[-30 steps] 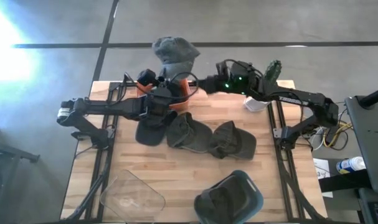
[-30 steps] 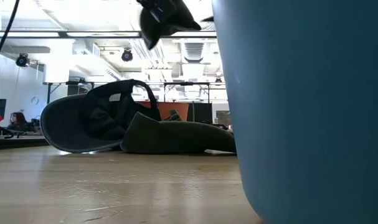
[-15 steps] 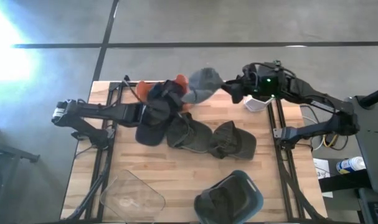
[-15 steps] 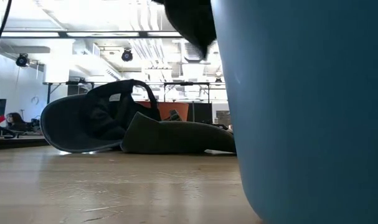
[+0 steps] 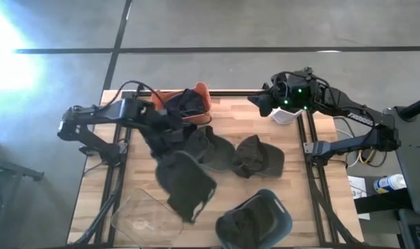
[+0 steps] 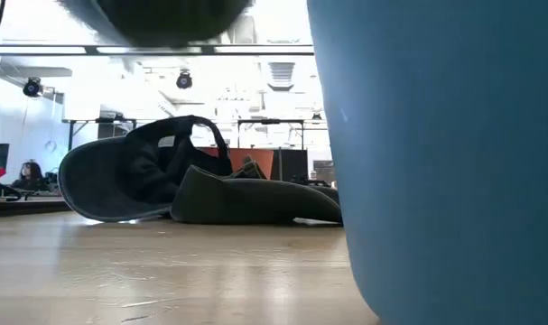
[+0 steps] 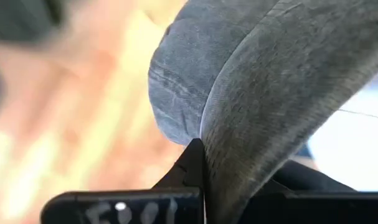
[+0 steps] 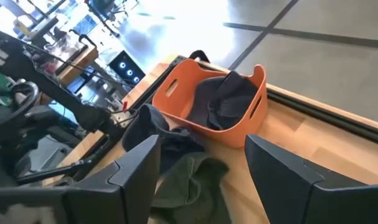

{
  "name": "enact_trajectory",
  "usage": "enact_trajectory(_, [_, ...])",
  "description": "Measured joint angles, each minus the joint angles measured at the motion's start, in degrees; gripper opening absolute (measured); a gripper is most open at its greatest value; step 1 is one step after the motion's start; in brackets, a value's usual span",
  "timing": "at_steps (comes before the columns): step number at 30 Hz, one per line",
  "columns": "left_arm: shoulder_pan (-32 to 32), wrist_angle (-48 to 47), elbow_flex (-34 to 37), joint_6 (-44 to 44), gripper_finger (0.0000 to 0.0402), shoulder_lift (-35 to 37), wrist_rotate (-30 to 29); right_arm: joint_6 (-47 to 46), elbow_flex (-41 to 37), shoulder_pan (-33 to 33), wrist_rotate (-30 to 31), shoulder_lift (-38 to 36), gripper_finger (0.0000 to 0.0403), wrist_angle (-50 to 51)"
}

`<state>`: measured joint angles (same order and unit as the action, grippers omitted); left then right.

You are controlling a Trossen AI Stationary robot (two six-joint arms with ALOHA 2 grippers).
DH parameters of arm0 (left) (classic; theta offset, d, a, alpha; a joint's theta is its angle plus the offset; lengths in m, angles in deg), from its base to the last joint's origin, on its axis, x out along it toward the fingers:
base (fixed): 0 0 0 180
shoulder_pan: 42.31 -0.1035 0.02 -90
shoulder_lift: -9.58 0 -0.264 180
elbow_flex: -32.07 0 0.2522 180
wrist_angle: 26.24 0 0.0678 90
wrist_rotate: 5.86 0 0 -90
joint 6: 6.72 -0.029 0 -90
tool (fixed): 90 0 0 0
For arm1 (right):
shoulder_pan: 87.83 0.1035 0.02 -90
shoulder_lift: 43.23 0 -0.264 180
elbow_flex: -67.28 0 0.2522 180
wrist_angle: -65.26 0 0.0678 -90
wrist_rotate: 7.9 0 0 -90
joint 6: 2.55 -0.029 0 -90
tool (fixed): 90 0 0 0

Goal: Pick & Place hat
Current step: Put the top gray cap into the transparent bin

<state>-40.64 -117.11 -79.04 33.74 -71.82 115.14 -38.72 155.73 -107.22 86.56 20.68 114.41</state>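
The gray cap has passed from the right hand, now wide and empty near the orange basket, to the left hand, which clamps it above the surface near the clear bin.

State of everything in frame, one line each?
left gripper: shut on grey hat, over the table's middle
grey hat: held aloft, hanging
right gripper: open, empty, near the table's back edge
orange basket: upright, dark hat inside
blue bin: upright, olive hat inside
clear container: looks empty
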Motion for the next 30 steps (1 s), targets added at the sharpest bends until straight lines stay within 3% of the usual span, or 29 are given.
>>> enact_trajectory(6, [2.37,-2.14,-8.6,11.86,0.0011,0.22,11.78,0.3,-0.04,-0.05,0.01,0.44,0.0228,0.52])
enact_trajectory(12, [7.32,-13.46,-12.36,20.06,0.0011,0.5,9.85,1.48,-0.25,-0.04,0.05,0.38,0.0228,1.32])
enact_trajectory(19, [18.37,-12.73,-4.29,26.55,0.0012,2.07,5.25,3.52,-0.52,-0.01,0.05,0.36,0.0228,1.26])
enact_trajectory(24, [28.04,-12.9,5.93,24.26,0.0012,1.64,0.65,3.87,-1.22,-0.03,0.22,0.34,0.0228,0.82])
enact_trajectory(30, [33.8,-9.2,19.3,18.95,0.0012,0.09,1.32,3.63,-3.57,-0.03,0.21,0.37,0.0228,-1.76])
